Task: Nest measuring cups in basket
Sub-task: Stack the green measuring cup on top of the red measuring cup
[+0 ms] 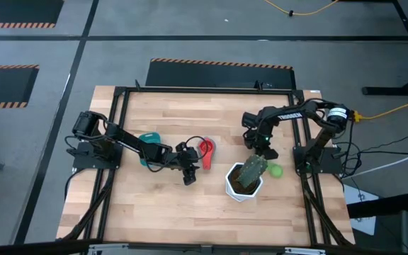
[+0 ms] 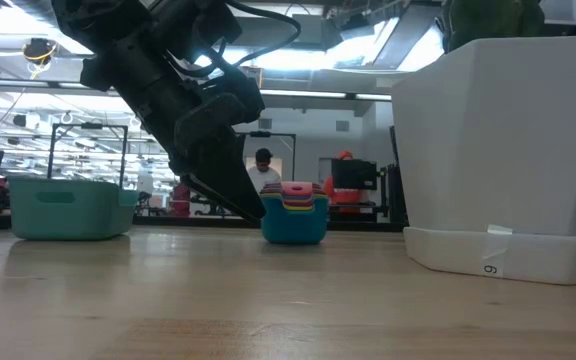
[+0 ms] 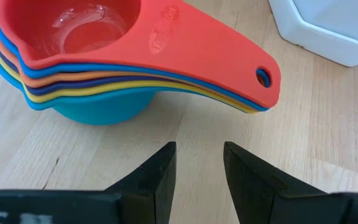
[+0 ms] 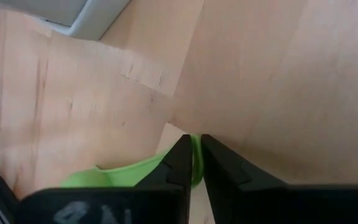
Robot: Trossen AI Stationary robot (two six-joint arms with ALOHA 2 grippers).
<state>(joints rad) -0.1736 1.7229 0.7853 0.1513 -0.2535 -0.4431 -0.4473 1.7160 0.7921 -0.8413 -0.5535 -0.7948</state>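
A stack of nested measuring cups [image 3: 104, 74], red on top and blue at the bottom, stands on the table with its handles [image 3: 229, 81] pointing toward the white pot. My left gripper [image 3: 197, 163] is open just short of those handles, near the stack [image 1: 205, 152]. The teal basket [image 1: 149, 145] stands on the table behind the left arm and shows at the left in the low view [image 2: 68, 205]. A green measuring cup [image 1: 275, 170] lies beside the pot. My right gripper [image 4: 196, 146] is shut on it. My right gripper pinches a thin green part [image 4: 196, 168] of the measuring cup between its two fingers. Handle or rim, I cannot tell, since the gripper's own body hides the rest of the cup [image 4: 129, 175]. The fingers slant down from above. The cup sits low at the table.
A white hexagonal pot with a green plant [image 1: 245, 180] stands right beside the green cup and close to the stack; it fills the right of the low view [image 2: 508, 150]. Bare wooden table lies toward the near edge [image 1: 190, 219]. A person shows far off in the room [image 2: 264, 170].
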